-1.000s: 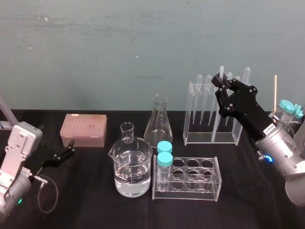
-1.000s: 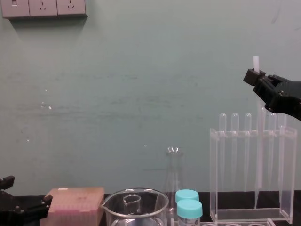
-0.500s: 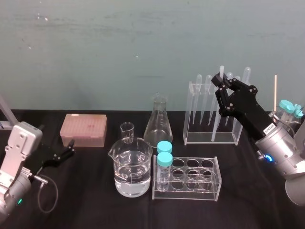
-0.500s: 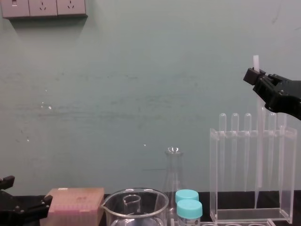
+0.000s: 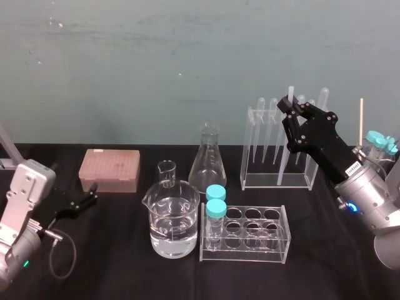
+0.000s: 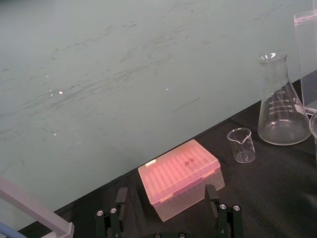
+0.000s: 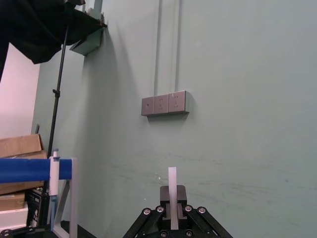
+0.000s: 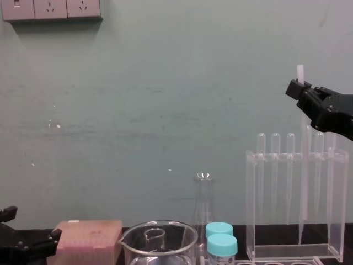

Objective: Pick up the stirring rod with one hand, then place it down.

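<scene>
My right jaws grip the stirring rod (image 8: pixel 303 165), tip in front of the far-right rack (image 5: pixel 275 181); set-down remains; left jaws idle, open.

The right arm is stretched forward and upward, the silver wrist set low behind and the black right gripper (image 5: pixel 291 107) carried high at its far end. Its fingers are pinched together on the stirring rod (image 8: pixel 300 72), which is held upright: a short stub is seen above the fingertips, the long remainder hanging below them. The left arm is seen low and bent, the left gripper (image 5: pixel 91 194) pointed forward, its fingers (image 6: pixel 213 198) spread well apart.
</scene>
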### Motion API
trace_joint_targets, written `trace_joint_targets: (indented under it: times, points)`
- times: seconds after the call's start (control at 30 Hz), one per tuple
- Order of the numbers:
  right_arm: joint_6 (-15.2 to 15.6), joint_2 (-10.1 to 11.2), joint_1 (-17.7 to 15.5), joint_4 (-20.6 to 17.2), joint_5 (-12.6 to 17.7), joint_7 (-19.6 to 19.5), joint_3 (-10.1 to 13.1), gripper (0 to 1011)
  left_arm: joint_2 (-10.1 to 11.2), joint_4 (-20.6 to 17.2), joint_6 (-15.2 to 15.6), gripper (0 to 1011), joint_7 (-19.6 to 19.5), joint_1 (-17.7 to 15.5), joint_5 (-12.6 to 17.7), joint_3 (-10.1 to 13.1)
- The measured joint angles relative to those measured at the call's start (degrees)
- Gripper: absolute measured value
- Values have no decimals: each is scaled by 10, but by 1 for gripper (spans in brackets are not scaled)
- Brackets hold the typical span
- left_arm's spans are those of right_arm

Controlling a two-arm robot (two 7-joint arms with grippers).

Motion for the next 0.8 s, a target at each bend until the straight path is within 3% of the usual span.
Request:
trace_joint_targets:
  times: [0.8]
  points:
    - [0,0,0,0,0,0,0,69,0,0,0,1000,0,0,0,0]
